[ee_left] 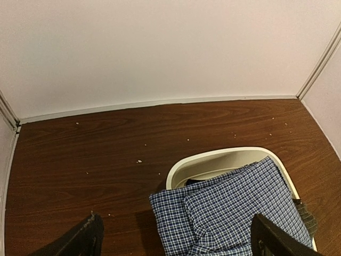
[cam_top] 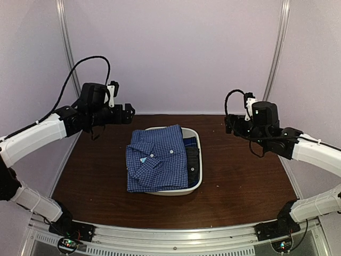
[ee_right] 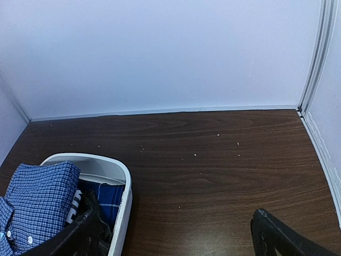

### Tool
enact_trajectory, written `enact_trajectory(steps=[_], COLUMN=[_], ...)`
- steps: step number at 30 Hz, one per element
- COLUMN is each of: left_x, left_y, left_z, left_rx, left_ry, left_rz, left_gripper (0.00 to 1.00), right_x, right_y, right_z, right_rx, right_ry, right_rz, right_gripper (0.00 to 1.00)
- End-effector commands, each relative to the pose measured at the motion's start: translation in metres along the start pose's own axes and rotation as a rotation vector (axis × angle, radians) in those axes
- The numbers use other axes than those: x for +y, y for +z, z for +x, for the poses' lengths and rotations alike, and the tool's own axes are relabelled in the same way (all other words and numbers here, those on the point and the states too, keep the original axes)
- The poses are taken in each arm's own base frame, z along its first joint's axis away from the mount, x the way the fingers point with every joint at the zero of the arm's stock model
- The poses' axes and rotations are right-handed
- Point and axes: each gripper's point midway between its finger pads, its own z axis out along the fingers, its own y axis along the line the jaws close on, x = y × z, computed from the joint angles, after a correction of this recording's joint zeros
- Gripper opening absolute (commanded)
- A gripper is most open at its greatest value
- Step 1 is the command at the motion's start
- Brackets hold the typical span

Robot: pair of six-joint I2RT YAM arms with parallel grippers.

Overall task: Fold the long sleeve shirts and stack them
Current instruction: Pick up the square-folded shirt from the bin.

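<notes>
A folded blue gingham long sleeve shirt (cam_top: 157,157) with white buttons lies on top of a white tub (cam_top: 198,140) and overhangs its left rim. The left wrist view shows this shirt (ee_left: 229,208) low down, and it appears at the bottom left of the right wrist view (ee_right: 37,197). Darker cloth (cam_top: 192,162) and a blue plaid piece (ee_right: 110,196) fill the tub's right side. My left gripper (cam_top: 128,112) hovers open, back and left of the tub, holding nothing (ee_left: 178,242). My right gripper (cam_top: 229,124) hovers open to the tub's right, also with nothing in it (ee_right: 176,237).
The tub rim (ee_left: 213,157) (ee_right: 125,181) stands mid-table on dark brown wood (cam_top: 245,176). Pale walls close the back and both sides. Small crumbs dot the wood behind the tub.
</notes>
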Motion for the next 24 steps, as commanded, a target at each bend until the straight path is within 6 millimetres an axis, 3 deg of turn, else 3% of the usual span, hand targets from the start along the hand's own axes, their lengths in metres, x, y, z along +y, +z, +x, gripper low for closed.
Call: enact_trajectory(steps=[1, 7, 13, 20, 24], left_x=[-0.001, -0.015, -0.045, -0.057, -0.049], left_y=[-0.005, -0.006, -0.003, 0.008, 0.011], left_z=[-0.019, -0.015, 0.002, 0.039, 0.058], left_rx=[-0.037, -0.012, 0.054, 0.154, 0.211], left_ry=[-0.007, -0.020, -0.028, -0.057, -0.074], left_rz=[0.013, 0.097, 0.210, 0.232, 0.190], left_gripper=[0.98, 0.98, 0.98, 0.98, 0.98], right_x=[0.005, 0.021, 0.044, 0.094, 0.133], right_y=[0.001, 0.005, 0.010, 0.018, 0.024], right_z=[-0.014, -0.016, -0.008, 0.012, 0.028], right_rx=[-0.008, 0.012, 0.061, 0.151, 0.222], right_ry=[-0.005, -0.019, -0.044, -0.113, -0.147], right_rz=[-0.005, -0.078, -0.155, -0.298, -0.391], right_gripper=[1.00, 1.00, 1.00, 1.00, 1.00])
